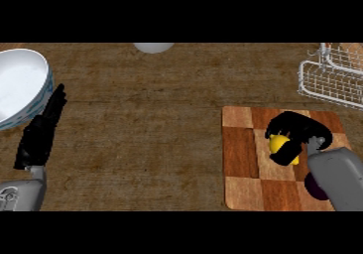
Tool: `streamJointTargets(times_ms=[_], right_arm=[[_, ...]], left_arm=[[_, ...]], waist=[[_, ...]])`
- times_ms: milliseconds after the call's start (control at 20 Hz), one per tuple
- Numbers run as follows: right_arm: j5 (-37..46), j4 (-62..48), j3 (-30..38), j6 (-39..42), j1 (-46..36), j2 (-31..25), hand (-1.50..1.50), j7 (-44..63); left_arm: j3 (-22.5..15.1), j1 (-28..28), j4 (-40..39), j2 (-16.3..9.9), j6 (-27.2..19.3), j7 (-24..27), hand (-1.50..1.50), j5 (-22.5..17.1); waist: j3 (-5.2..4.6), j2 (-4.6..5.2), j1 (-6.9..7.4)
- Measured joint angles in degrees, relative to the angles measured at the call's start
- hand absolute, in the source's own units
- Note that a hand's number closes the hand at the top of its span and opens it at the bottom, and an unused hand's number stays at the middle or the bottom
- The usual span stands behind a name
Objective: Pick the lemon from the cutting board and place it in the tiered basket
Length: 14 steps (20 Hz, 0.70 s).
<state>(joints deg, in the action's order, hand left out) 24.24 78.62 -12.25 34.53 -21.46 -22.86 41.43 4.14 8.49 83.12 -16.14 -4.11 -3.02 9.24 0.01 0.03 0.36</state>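
Observation:
A yellow lemon (277, 144) lies on the checkered wooden cutting board (241, 158) at the lower right. My right hand (296, 128) is over it with fingers and thumb curled round it, so only part of the yellow shows. The white wire tiered basket (334, 79) stands at the upper right, beyond the board. My left hand (42, 133) rests open at the left edge, fingers straight and pointing up, beside a bowl.
A large white bowl with a blue patterned rim (16, 87) sits at the far left. A small pale round object (153, 47) shows at the top middle. A dark purple thing (316, 187) peeks out under my right forearm. Brown wooden counter lies between.

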Motion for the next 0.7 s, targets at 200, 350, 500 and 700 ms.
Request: streamJointTargets(times_ms=[200,350,500,700], right_arm=[[2.2,0.4,0.9,0.1,0.3,1.3,1.50,-1.6],[0.8,2.4,3.2,-0.6,1.1,3.2,1.50,0.0],[-1.4,6.5,5.8,-0.3,1.6,4.5,1.50,2.9],[4.4,5.4,3.8,-7.8,-2.3,9.8,1.50,5.6]], left_arm=[[-0.1,0.0,0.0,1.0,-0.1,0.1,0.00,1.0],[-0.1,-0.6,0.1,1.7,-0.4,0.4,0.00,1.4],[0.4,-0.5,0.6,1.6,0.1,-0.3,0.00,1.2],[0.5,0.5,0.0,1.6,0.6,-0.2,0.00,1.2]], waist=[[-0.01,-0.03,-0.17],[-0.01,-0.07,-0.31],[-0.01,-0.11,-0.42],[-0.02,0.01,0.06]])
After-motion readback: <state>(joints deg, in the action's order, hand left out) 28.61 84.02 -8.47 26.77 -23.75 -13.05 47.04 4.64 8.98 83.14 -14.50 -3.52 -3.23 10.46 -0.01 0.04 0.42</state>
